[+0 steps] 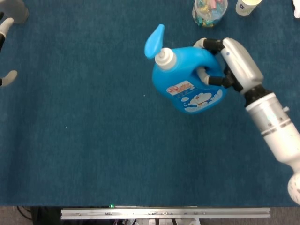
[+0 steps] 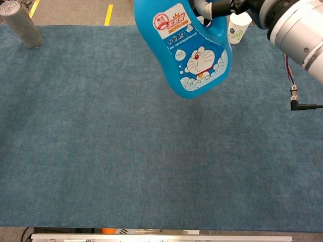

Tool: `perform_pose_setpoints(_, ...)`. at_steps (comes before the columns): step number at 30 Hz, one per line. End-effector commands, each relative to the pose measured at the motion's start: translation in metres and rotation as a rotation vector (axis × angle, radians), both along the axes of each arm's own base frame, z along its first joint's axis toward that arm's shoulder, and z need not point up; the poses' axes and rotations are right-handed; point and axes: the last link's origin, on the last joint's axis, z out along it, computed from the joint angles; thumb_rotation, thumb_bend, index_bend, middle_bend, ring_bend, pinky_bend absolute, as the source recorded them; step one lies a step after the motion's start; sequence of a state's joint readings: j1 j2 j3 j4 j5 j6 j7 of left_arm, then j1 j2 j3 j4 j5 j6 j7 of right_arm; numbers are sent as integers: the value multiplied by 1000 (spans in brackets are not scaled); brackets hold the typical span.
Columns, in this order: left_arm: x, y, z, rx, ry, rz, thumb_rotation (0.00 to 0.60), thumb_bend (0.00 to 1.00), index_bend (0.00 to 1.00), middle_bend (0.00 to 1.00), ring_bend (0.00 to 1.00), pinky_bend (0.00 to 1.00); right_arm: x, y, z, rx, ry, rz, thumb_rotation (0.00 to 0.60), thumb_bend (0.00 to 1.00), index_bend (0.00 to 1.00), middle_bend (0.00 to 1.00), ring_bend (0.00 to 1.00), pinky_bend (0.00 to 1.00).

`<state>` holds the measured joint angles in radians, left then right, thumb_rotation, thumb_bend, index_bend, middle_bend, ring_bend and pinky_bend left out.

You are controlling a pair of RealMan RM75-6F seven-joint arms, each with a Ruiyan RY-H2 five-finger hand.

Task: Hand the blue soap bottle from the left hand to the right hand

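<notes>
The blue soap bottle (image 1: pixel 187 86) hangs above the blue cloth, right of centre, pump nozzle pointing up and left. My right hand (image 1: pixel 234 65) grips its handle, fingers hooked through the loop. In the chest view the blue soap bottle (image 2: pixel 186 48) fills the top centre with its cartoon label facing the camera, and the right hand (image 2: pixel 224 6) is cut off by the top edge. My left hand (image 1: pixel 10 10) shows only as fingertips at the far left edge of the head view, far from the bottle and holding nothing.
A clear jar of coloured clips (image 1: pixel 209 10) and a white paper cup (image 1: pixel 246 5) stand at the back right, just behind the right hand. A grey cylinder (image 2: pixel 20 22) stands at the back left. The cloth-covered table (image 2: pixel 151 166) spreads below.
</notes>
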<state>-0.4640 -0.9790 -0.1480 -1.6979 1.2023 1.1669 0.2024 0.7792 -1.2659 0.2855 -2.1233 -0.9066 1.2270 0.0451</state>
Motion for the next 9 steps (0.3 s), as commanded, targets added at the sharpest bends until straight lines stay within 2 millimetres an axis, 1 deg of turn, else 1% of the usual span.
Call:
perform_pose_setpoints(1,-2,-4,1,1,-4,15,600,183,0,0,0,282,-8,8,-2,-20,-13,-7,600,568,674,529,486,552)
perform_pose_setpoints(9,-1,-6,1,7,-25,22,600,184,0,0,0,282,-11,8,-5,-31,-30,-5,600,568,674,529,486,552)
